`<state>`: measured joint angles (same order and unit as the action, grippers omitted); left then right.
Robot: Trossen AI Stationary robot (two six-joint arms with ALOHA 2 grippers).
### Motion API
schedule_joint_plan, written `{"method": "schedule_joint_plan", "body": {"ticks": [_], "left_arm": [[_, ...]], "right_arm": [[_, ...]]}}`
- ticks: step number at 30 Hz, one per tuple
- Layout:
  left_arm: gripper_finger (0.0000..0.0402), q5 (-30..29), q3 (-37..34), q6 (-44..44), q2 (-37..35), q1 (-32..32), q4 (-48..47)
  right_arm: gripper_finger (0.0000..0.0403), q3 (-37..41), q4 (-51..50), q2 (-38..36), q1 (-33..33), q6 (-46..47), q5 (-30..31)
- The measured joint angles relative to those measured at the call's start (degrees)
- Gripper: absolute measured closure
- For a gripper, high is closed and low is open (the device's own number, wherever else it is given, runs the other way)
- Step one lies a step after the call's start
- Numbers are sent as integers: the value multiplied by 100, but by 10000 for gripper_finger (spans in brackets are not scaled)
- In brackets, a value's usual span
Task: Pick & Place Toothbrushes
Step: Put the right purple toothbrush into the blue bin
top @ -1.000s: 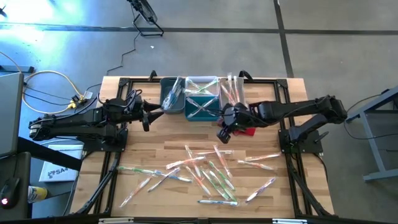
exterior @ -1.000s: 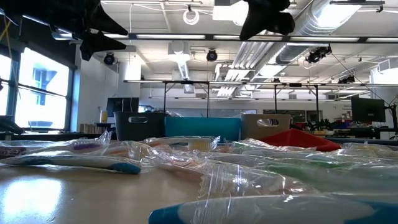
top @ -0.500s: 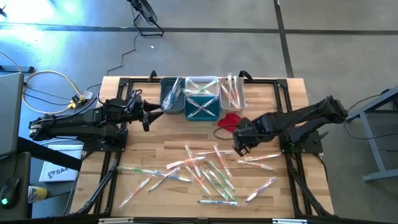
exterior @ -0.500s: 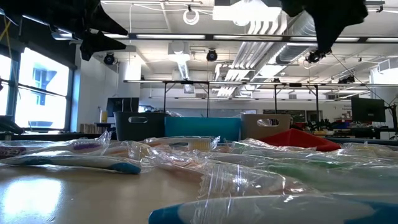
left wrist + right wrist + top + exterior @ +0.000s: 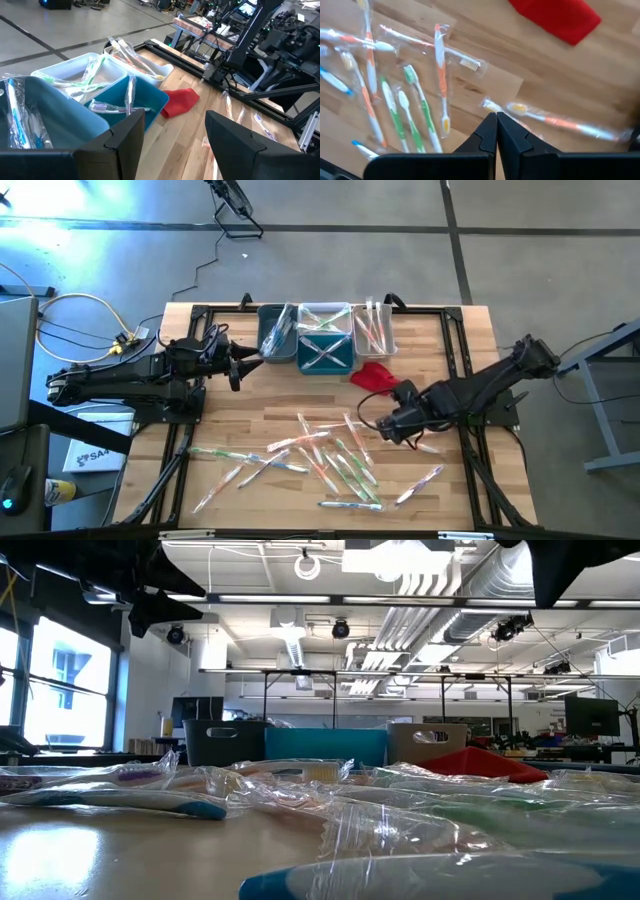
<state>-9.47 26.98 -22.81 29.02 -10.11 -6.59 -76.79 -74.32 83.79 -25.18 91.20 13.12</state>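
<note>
Several wrapped toothbrushes (image 5: 330,460) with green, orange, blue and white handles lie flat and scattered on the near half of the wooden table (image 5: 230,420). More of them stick out of the bins (image 5: 322,335) at the far edge. My right gripper (image 5: 388,428) hangs shut in the air above the right part of the scatter. In the right wrist view its tips (image 5: 496,116) sit over an orange-handled toothbrush (image 5: 555,121). My left gripper (image 5: 237,367) waits open beside the dark grey bin (image 5: 55,125), holding nothing.
A red cloth (image 5: 375,375) lies crumpled between the bins and the scatter, just beyond my right gripper. The teal bin (image 5: 325,356) stands in front of a pale bin at the far edge. Black frame rails (image 5: 470,450) run along both table sides.
My right gripper has swung away from the bins and the red cloth toward the table's near and right side, ending above the right part of the scattered toothbrushes. No toothbrush has moved.
</note>
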Motion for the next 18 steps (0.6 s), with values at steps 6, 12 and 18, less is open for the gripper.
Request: {"method": "schedule_joint_plan", "body": {"ticks": [6,12,18], "left_arm": [[196,0,0,0,0,0,0],[196,0,0,0,0,0,0],[196,0,0,0,-2,0,1]], "right_arm": [[400,-2,-2,4,-341,1268,90],[400,-7,-33,154,-807,2475,90],[400,-7,-45,558,-1241,3304,20]]}}
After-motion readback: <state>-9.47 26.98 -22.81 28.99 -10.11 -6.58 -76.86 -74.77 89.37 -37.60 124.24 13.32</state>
